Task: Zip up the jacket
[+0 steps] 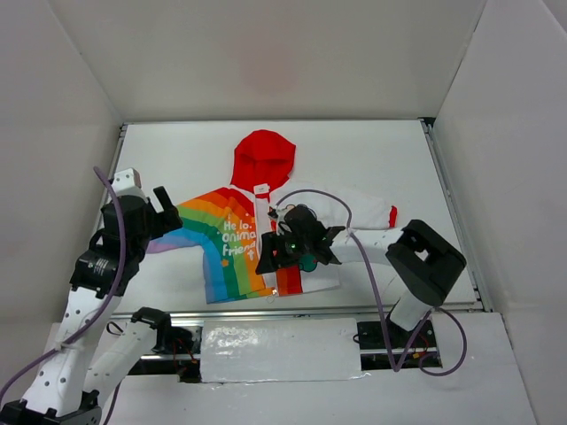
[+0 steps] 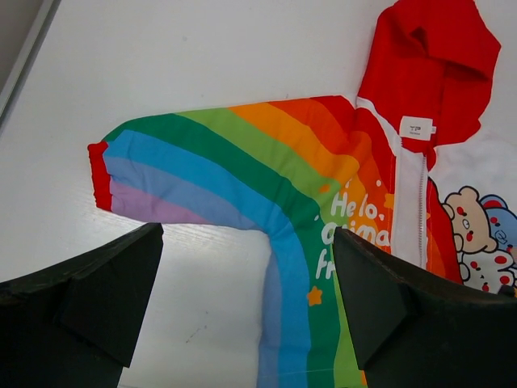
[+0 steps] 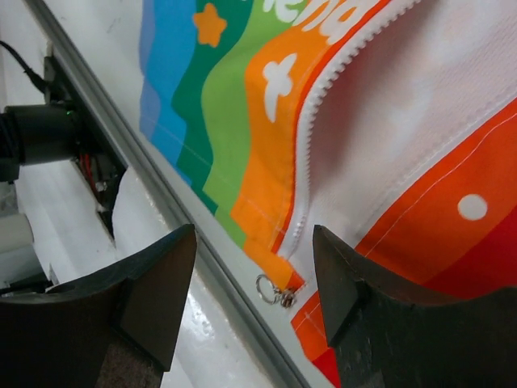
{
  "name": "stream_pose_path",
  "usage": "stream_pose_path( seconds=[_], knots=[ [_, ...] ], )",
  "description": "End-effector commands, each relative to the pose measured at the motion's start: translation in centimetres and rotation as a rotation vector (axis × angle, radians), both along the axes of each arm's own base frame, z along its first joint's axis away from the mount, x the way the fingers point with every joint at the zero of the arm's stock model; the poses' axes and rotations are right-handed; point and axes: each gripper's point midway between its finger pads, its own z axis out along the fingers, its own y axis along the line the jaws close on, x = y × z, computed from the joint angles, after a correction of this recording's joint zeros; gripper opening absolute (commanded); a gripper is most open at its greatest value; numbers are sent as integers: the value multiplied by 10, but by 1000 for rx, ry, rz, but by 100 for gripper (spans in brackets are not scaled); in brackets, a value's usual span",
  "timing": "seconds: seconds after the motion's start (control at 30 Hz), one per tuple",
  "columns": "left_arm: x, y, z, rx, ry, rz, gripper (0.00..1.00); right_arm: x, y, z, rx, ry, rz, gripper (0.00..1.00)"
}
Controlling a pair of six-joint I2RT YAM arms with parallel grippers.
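The jacket [image 1: 232, 241] lies flat on the white table, red hood [image 1: 263, 158] at the far end, rainbow half on the left, white half on the right. My right gripper [image 1: 273, 258] hovers open over the bottom hem. In the right wrist view its open jaws [image 3: 254, 267] straddle the zipper slider with its ring pull [image 3: 272, 289], which sits at the hem's corner, untouched. The white zipper teeth [image 3: 305, 162] run up from there. My left gripper [image 1: 168, 212] is open and empty by the rainbow sleeve [image 2: 202, 162]. The upper zipper [image 2: 410, 194] also shows in the left wrist view.
The table's near edge is a grey metal rail [image 3: 161, 194], right beside the slider. White walls enclose the table [image 1: 372, 159] on three sides. Cables and the arm bases [image 1: 390, 332] sit below the rail.
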Motion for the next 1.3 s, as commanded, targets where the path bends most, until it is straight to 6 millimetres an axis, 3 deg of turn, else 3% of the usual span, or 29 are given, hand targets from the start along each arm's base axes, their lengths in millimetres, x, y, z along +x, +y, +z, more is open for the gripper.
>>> stream_pose_path(
  seconds=[0.0,0.4,0.67,0.73,0.8,1.1,1.2,1.27],
  knots=[
    [4,-4,15,-7,-69,-34,99,22,22,22,80,-90,6,67],
    [6,-14,11,-17,-54,-91,99,47,31,-16,14,-105,-60,67],
    [8,-18,10,-21,-46,-111,99,31,36,0,131,-107,8,49],
    [7,-18,11,-22,-52,-111,99,26,34,2,146,-94,7,33],
    [7,-18,11,-22,-52,-113,99,22,34,3,158,-77,13,27],
    [8,-18,9,-21,-46,-113,99,10,32,-5,193,-12,12,28],
    [9,-18,8,-21,-41,-113,99,9,32,2,217,-9,6,3],
    [9,-20,8,-26,-37,-116,99,9,35,8,235,-1,6,0]
  ],
)
